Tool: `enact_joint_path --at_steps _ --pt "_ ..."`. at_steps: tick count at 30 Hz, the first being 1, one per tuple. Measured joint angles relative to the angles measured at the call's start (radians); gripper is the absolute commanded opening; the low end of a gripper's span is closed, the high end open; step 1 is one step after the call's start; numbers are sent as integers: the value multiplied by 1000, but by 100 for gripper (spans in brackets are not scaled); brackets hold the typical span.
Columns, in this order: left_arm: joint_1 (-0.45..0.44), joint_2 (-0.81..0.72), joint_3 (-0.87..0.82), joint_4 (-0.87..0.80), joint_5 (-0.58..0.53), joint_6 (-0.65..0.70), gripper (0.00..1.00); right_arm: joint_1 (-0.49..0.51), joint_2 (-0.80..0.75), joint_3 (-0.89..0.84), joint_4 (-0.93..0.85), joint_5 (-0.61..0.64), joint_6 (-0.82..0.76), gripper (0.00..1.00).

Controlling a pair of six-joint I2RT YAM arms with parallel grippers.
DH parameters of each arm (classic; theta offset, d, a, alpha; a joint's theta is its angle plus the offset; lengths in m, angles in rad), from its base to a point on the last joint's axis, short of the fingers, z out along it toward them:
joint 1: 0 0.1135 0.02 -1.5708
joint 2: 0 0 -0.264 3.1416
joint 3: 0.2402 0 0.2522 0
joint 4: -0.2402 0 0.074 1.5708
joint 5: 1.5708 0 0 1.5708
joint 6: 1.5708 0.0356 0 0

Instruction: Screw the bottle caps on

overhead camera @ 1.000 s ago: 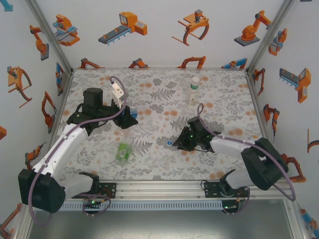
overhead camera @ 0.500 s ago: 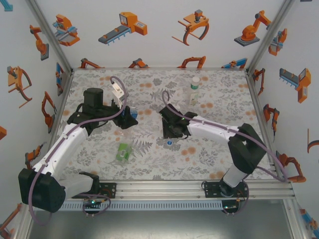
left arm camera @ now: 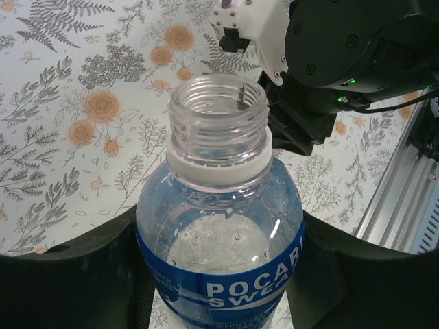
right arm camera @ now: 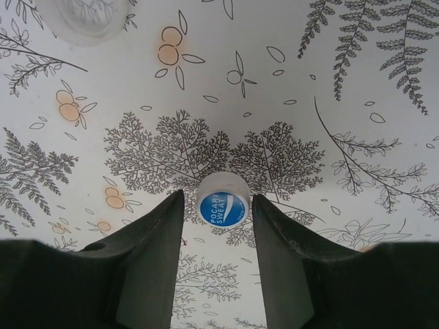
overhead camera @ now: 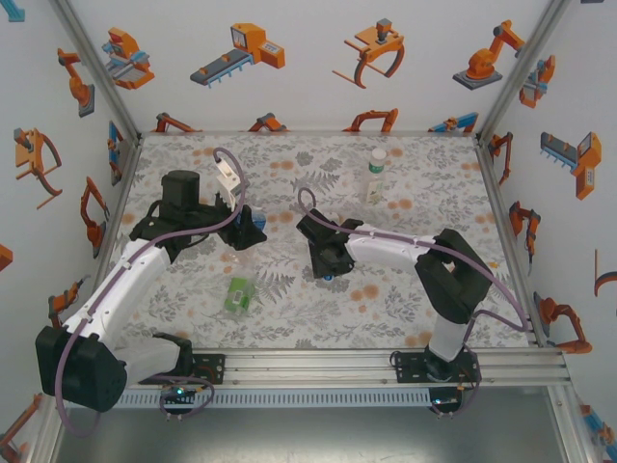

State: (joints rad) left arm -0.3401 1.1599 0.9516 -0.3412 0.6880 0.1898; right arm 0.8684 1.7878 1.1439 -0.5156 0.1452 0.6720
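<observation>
White arm links [overhead camera: 125, 280], black joints [overhead camera: 183, 193], black fingers [right arm camera: 147, 267], mauve cables [overhead camera: 224, 149]

floral tabletop [overhead camera: 424, 193], white robot-print walls [overhead camera: 308, 96], aluminium frame [overhead camera: 318, 359]

The surface [overhead camera: 289, 183] is lit brightly and evenly; only soft shadows are cast beneath the arms [overhead camera: 145, 270]. Small glints are seen on the bottle [left arm camera: 219, 233]. All views are rendered sharp, the near jaws slightly softened.

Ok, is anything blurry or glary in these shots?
Left wrist: the blue-labelled bottle is sharp, with a small glare streak on its shoulder. Right wrist: the cap has crisp, readable print. Top external: even light, soft shadows.
</observation>
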Motion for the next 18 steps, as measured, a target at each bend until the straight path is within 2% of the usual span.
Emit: enact_joint_path --at_steps 18 --pt "0 2 2 -12 0 0 4 0 27 1 3 -50 0 39"
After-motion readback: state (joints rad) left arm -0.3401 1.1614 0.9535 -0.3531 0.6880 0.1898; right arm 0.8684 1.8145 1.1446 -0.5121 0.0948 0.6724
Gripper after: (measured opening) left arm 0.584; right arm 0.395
